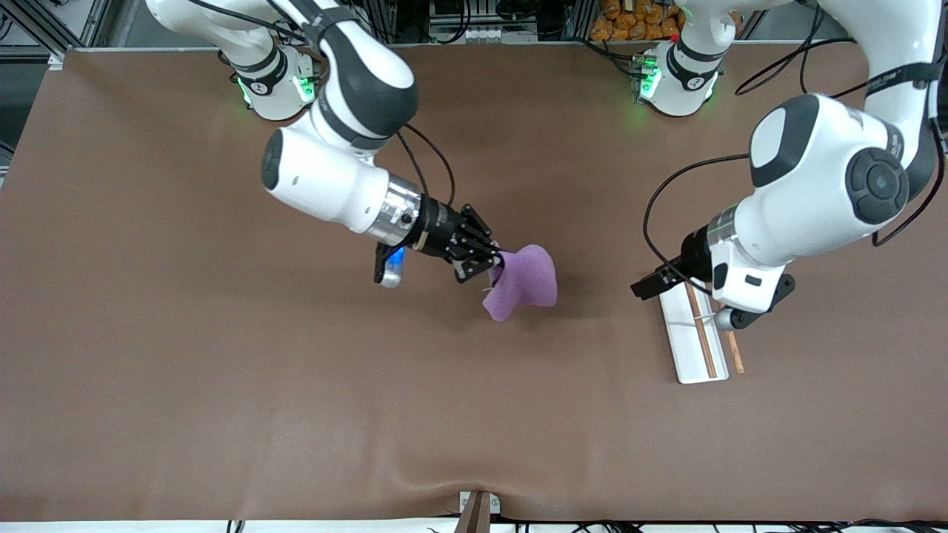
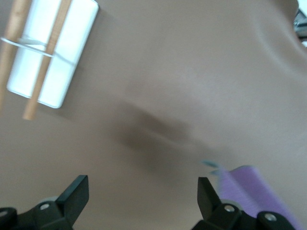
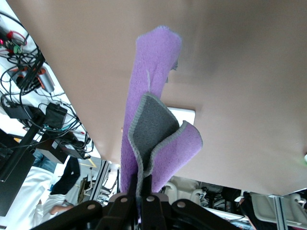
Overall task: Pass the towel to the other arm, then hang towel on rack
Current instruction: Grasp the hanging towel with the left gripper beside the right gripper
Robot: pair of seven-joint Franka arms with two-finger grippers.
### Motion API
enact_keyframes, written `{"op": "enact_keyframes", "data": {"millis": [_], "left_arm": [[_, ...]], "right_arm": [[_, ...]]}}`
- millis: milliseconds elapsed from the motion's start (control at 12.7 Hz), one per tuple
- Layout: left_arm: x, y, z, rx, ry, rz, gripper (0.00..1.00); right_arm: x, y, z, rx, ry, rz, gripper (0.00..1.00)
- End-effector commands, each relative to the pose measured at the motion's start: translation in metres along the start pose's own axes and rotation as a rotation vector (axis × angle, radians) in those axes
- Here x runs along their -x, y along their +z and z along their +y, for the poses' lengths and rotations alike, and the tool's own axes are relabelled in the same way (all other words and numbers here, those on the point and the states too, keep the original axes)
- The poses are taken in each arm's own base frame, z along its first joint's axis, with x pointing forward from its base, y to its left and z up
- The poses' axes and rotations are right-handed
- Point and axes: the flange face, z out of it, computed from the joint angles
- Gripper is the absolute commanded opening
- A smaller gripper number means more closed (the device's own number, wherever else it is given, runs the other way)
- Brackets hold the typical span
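Towel point(image 1: 523, 281) hangs in the air above the middle of the brown bench point(image 1: 185, 385), lifted clear of the surface, with its upper edge caught in the right hand point(image 1: 485, 260). That hand, on the arm reaching in from the base at the top of the front view, has its fingers pressed together on the cloth; the right wrist view shows the purple fabric point(image 3: 153, 124) gathered into a narrow fold between the pads, one corner curling over to show a grey underside, the rest trailing away from the hand. Toward the left arm's end of the bench sits the rack point(image 1: 696, 337), a white rectangular base carrying two thin brown rods joined by a thin white crosspiece; nothing hangs on it. The left hand point(image 1: 655, 283) is over the end of the rack that lies farther from the front camera, well apart from the towel. Its fingers point(image 2: 74, 194) stand spread wide with nothing between them, and its wrist view shows the rack point(image 2: 72, 52) off to one side and a purple edge of the towel point(image 2: 254, 189) beside one finger.
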Motion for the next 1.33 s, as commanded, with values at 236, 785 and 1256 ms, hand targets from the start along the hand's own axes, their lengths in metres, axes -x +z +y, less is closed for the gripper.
{"op": "enact_keyframes", "data": {"millis": [236,785,1256], "left_arm": [[-0.012,0.070,0.049,0.075,-0.110,-0.039,1.00],[0.005,0.114,0.069,0.053,-0.197,-0.084,1.00],[0.019,0.113,0.074,0.056,-0.255,-0.160,0.68]], "right_arm": [[0.043,0.005,-0.014,-0.055,0.100,-0.083,0.00],[0.037,0.011,-0.015,-0.056,0.107,-0.077,0.00],[0.034,0.009,-0.017,-0.060,0.107,-0.075,0.00]]}}
